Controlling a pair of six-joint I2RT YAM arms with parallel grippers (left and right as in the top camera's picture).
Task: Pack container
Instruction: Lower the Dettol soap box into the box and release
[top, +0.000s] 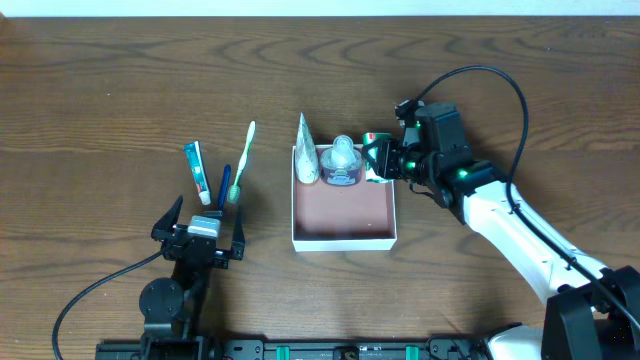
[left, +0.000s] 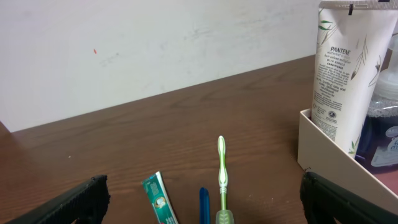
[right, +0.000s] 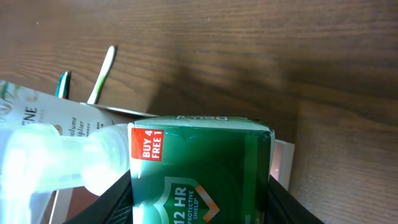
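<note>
Two toiletries stood inside the container (top: 345, 215): a white tube (top: 306, 150) propped upright in a far corner and a clear-capped bottle (top: 341, 160) next to it, both just to the left of the right gripper (top: 380, 160). That gripper was clamped on a green box (right: 199, 168) (a soap pack, judging by the "buy 4 free 1" flash on its face). It held the box over the container's far edge, hard up against the bottle. Whether the box had reached the floor could not be told. The pinkish floor behind the gripper, toward the robot's base, lay bare.

The left gripper (top: 203, 230) was held well above the table (top: 100, 120), well apart from the container off to its right, jaws spread wide and holding nothing. Just ahead of it lay three loose things side by side: a toothpaste tube (left: 158, 199), a blue-handled item (left: 204, 202) too slim to identify, and a green toothbrush (left: 221, 168).

By that count the packing looked about half done. Two pieces were in and a third was at the point of being set down. The three in front of the left gripper had yet to be picked up, and there was ample room left for them.
</note>
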